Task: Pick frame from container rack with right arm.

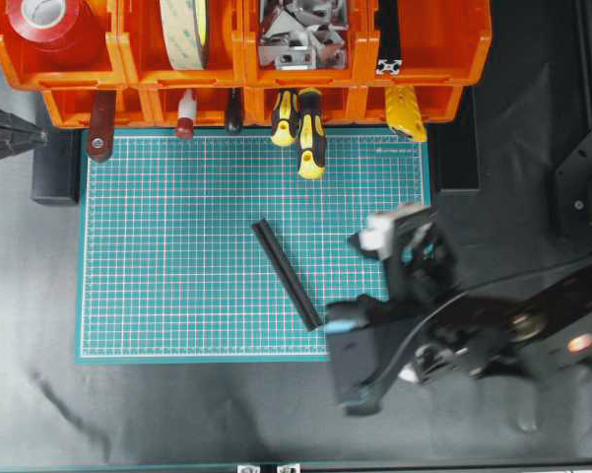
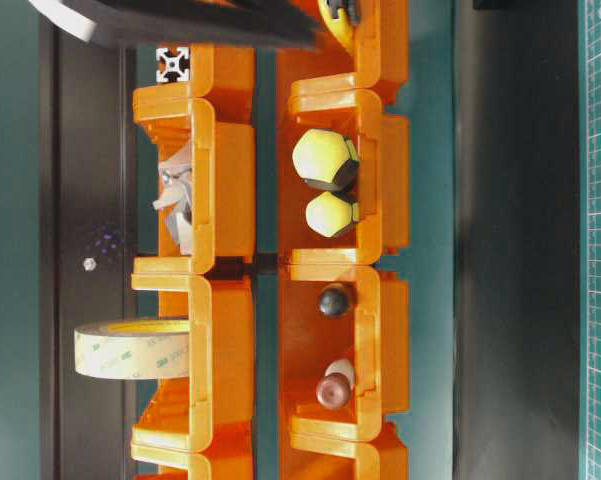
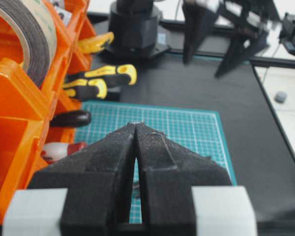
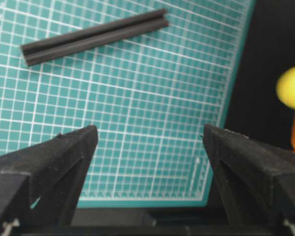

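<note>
The orange container rack (image 1: 424, 44) (image 2: 220, 180) spans the back of the table. One black frame (image 1: 388, 39) lies in its upper right bin, slotted end (image 2: 172, 63) facing out. Another black frame (image 1: 287, 274) (image 4: 93, 35) lies diagonally on the green mat (image 1: 177, 246). My right gripper (image 1: 402, 239) (image 4: 149, 135) hovers over the mat's right part, right of that bar, open and empty. My left gripper (image 3: 136, 126) is shut on nothing, high beside the rack's left end.
Two yellow-and-black screwdrivers (image 1: 303, 128) stick out of the lower bins onto the mat, beside a yellow handle (image 1: 406, 110). Tape rolls (image 1: 49, 25) and metal brackets (image 1: 300, 34) fill the upper bins. A black box (image 1: 458, 148) sits right of the mat.
</note>
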Available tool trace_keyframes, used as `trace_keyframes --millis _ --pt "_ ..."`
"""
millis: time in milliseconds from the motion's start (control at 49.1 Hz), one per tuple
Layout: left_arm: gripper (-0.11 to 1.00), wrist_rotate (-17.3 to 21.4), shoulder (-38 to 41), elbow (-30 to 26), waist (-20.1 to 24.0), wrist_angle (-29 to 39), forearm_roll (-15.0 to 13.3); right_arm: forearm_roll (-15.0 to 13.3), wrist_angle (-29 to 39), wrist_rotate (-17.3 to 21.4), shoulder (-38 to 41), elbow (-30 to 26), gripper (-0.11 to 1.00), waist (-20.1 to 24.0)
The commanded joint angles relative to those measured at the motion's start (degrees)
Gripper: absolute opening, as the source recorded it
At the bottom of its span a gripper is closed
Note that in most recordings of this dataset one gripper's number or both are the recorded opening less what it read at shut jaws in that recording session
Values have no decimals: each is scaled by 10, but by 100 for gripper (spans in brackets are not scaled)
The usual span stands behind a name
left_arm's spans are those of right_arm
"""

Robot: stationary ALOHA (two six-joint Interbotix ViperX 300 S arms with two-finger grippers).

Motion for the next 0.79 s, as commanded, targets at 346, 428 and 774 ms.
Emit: trace_keyframes --millis 346,428,774 --pt "0 4 -4 -14 2 -1 2 -1 -57 89 -167 108 84 3" --pt "0 4 -4 -14 2 -1 2 -4 -77 101 -179 121 84 2" --pt "0 4 -8 -14 3 -4 2 -4 -106 108 -182 146 84 -3"
